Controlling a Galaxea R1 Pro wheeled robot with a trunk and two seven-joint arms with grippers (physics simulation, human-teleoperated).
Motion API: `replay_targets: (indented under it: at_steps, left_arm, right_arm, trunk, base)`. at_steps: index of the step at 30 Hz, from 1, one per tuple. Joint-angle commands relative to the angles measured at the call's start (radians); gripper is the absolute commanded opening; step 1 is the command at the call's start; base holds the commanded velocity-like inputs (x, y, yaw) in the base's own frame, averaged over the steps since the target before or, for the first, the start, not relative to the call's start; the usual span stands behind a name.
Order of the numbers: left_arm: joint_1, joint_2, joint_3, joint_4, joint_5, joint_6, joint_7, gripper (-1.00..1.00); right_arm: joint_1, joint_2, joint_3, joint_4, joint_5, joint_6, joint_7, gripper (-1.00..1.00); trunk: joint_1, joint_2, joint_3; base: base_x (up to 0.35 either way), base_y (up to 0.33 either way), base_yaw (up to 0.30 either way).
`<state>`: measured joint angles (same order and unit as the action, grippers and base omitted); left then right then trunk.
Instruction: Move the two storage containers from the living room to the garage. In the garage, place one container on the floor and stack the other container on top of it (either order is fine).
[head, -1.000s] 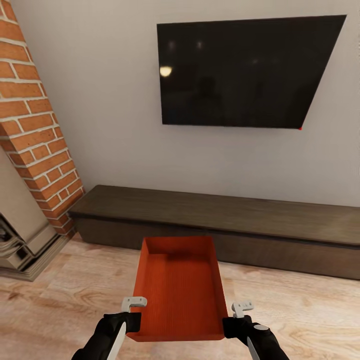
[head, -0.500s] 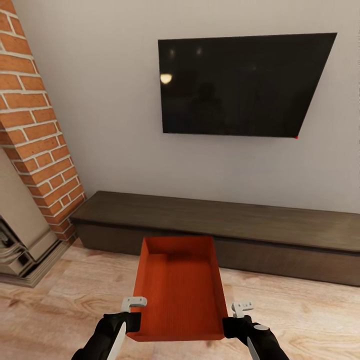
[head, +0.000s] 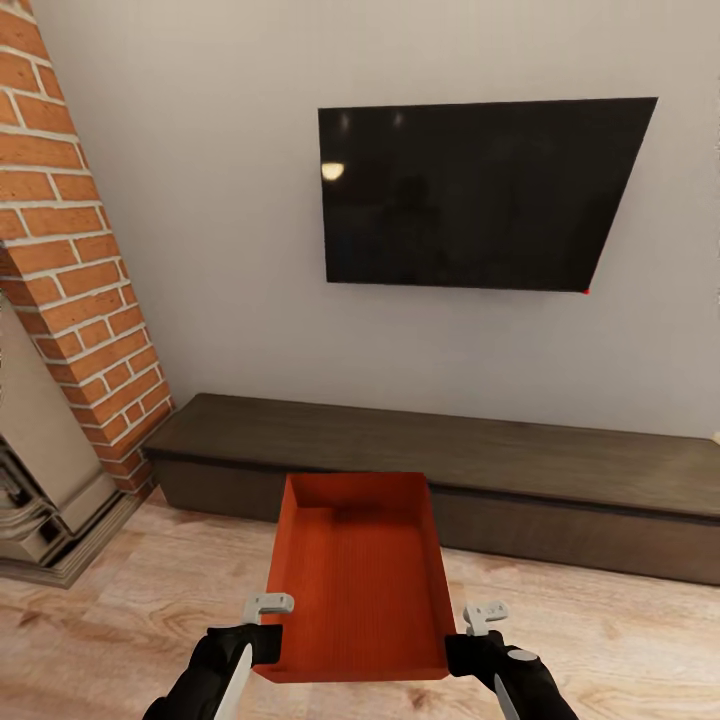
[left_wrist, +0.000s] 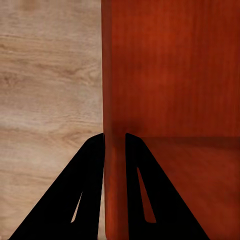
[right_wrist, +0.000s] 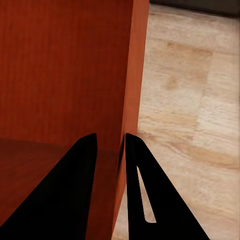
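Note:
I hold one red-orange storage container (head: 358, 575) level in front of me, above the wood-plank floor of the living room. My left gripper (head: 268, 628) is shut on its left wall and my right gripper (head: 472, 632) is shut on its right wall, both near the container's near end. In the left wrist view the two black fingers (left_wrist: 92, 180) pinch the thin wall of the storage container (left_wrist: 170, 75). The right wrist view has the fingers (right_wrist: 135, 175) clamped on the other wall of the storage container (right_wrist: 65, 65). The bin is empty.
A dark low cabinet (head: 450, 460) runs along the beige wall ahead, under a wall TV (head: 480, 190). The red-brick fireplace (head: 70, 270) stands at the left with a pale hearth surround (head: 40, 480). Light wood floor (head: 600, 640) lies around me.
The whole view has shifted: TV, cabinet and fireplace sit lower and look slightly smaller, so the camera has moved. Container and both grippers keep the same hold.

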<state>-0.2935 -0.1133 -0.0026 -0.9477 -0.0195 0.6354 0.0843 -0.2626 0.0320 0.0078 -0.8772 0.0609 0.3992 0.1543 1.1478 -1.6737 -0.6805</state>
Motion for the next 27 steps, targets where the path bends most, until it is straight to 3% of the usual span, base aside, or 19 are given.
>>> replay_targets:
  at_steps: [1,8,27]
  left_arm:
    - [-0.001,0.000,0.006,-0.003,0.000,0.006,0.003,-1.00]
    - [-0.001,0.000,0.006,-0.003,0.000,0.006,0.003,-1.00]
    - [-0.001,0.000,0.006,-0.002,0.000,0.007,0.005,-1.00]
  right_arm:
    - [0.000,0.000,0.000,-0.002,-0.001,0.006,0.009,-1.00]
    - [0.000,0.000,-0.001,-0.002,-0.005,0.006,0.011,-1.00]
    - [0.000,0.000,0.001,-0.002,-0.007,0.007,0.010,-1.00]
  trunk:
    - [-0.004,0.007,0.004]
    - [-0.031,0.056,0.036]
    - [-0.104,0.189,0.115]
  base:
    - [0.000,0.000,-0.004]
    - [0.000,0.000,-0.130]
    - [0.000,0.000,-0.257]
